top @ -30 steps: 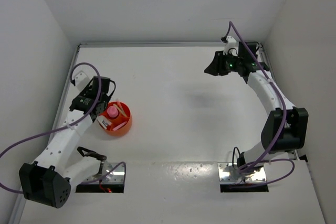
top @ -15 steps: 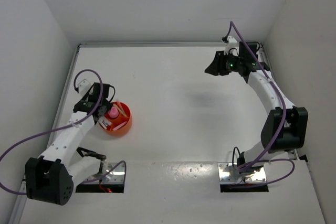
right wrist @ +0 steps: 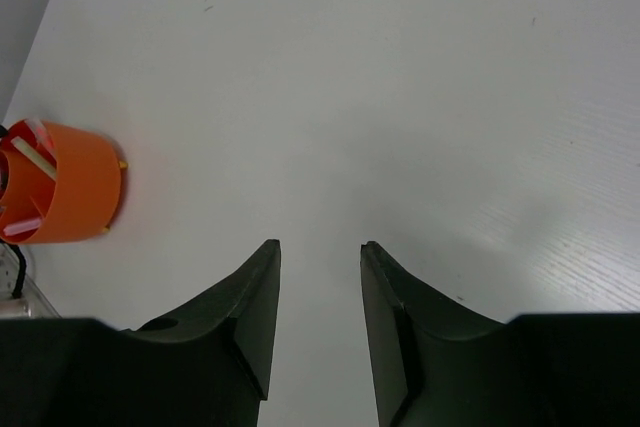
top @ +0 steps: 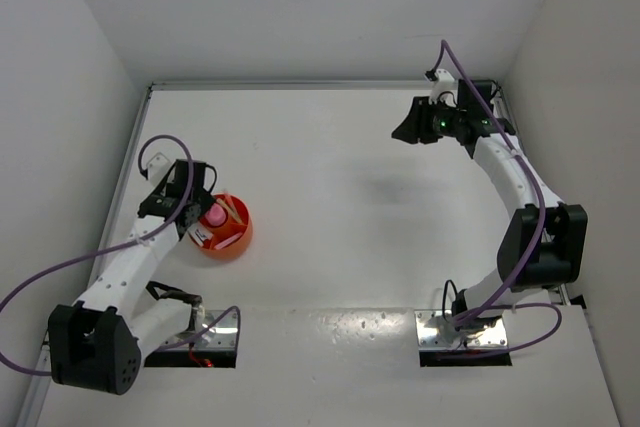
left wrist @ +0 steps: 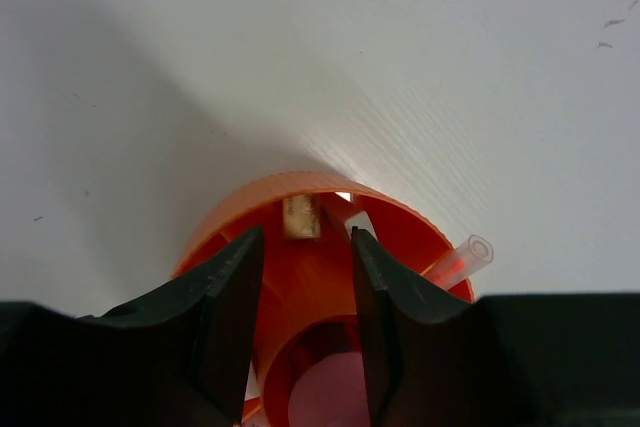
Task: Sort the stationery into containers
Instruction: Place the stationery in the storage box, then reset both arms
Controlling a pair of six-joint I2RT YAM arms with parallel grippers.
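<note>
Left gripper (left wrist: 304, 247) hangs directly over the orange bowl (left wrist: 415, 232), jaws part-open with nothing between them; its wrist view looks at a slant into the dividers. Bowl sits by the left edge of the worktop (top: 340, 237), nearer the near-left corner than the far one. Inside we make out a pink-capped tube (left wrist: 325, 392) in what looks like the centre well, a clear pen barrel (left wrist: 462, 261) leaning out over the rim, and a small pale eraser (left wrist: 300, 217) in a compartment beyond the centre. Right gripper (right wrist: 318, 247) is up by the far-right corner, well apart from the bowl, jaws open and empty. We spot no loose stationery outside the bowl in these views, so we judge the sort is at or near its end. Handling read: everything here is light. Pens and markers are stiff, smooth and prone to roll, so we'd pinch across mid-barrel with jaws square to the axis. Erasers are small, soft and grippy, so we'd take them across the short faces with a light squeeze. Tube: grab the body below the cap. Bowl looks like thin rigid plastic and likely slides if a finger clips the rim, so we'd clear it straight up.
</note>
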